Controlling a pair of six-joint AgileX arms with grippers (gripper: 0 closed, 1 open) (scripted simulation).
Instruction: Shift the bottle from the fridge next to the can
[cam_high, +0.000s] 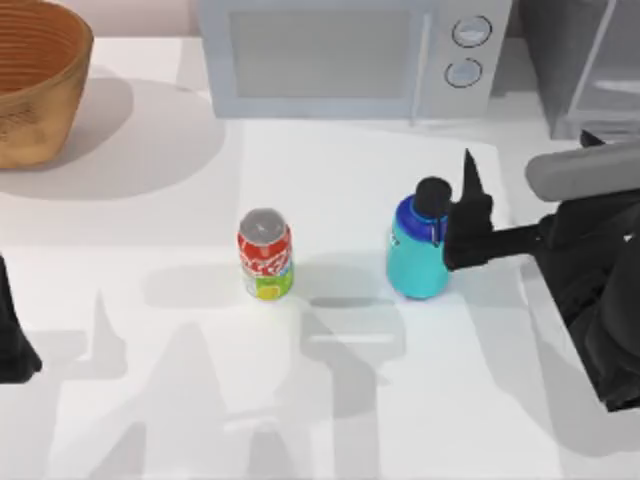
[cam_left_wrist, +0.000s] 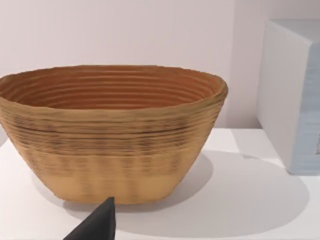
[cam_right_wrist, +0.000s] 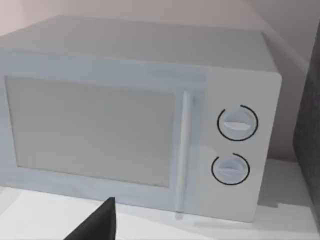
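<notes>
The teal bottle with its black cap stands upright on the table, right of centre. The red can stands upright to its left, a gap of about a can's width or more between them. My right gripper is just right of the bottle, pointing toward the back, open and holding nothing. One of its fingertips shows in the right wrist view, facing the microwave. The grey fridge is at the back right corner. My left arm is parked at the left edge, its fingertip facing the basket.
A light-grey microwave with two round knobs stands at the back centre. A woven basket sits at the back left corner. Bare table lies in front of the can and the bottle.
</notes>
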